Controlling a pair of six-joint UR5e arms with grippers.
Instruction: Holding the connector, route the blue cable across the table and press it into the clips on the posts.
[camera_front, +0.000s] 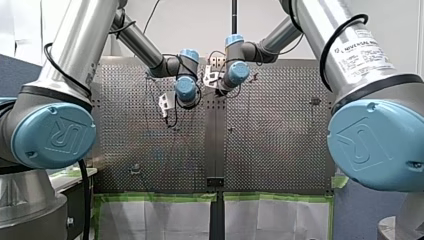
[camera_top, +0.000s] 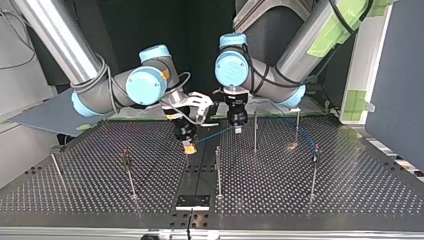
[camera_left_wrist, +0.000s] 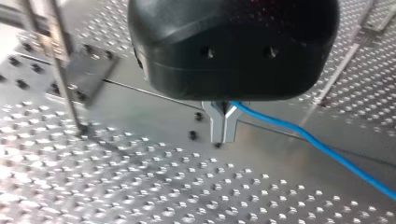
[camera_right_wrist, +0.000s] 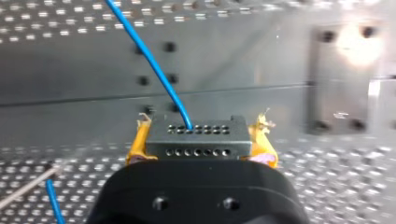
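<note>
In the right wrist view my right gripper (camera_right_wrist: 200, 133) is shut on a black connector block (camera_right_wrist: 187, 145), its yellow pads (camera_right_wrist: 139, 142) against both sides. The blue cable (camera_right_wrist: 154, 63) leaves the connector's face and runs ahead over the table. In the left wrist view my left gripper (camera_left_wrist: 223, 137) has its metal fingers (camera_left_wrist: 215, 122) shut on the blue cable (camera_left_wrist: 322, 147), just above the plate. In the top view my right gripper (camera_top: 189, 146) hangs at centre-left and my left gripper (camera_top: 237, 130) just to its right, with the cable (camera_top: 215, 134) taut between them.
Several thin posts stand on the perforated table (camera_top: 350, 190): one (camera_top: 218, 170) near the middle, one (camera_top: 255, 131) beside my left gripper, others (camera_top: 314, 172) toward the top view's right and left (camera_top: 128, 172). A black plate (camera_top: 192, 201) lies at the near edge.
</note>
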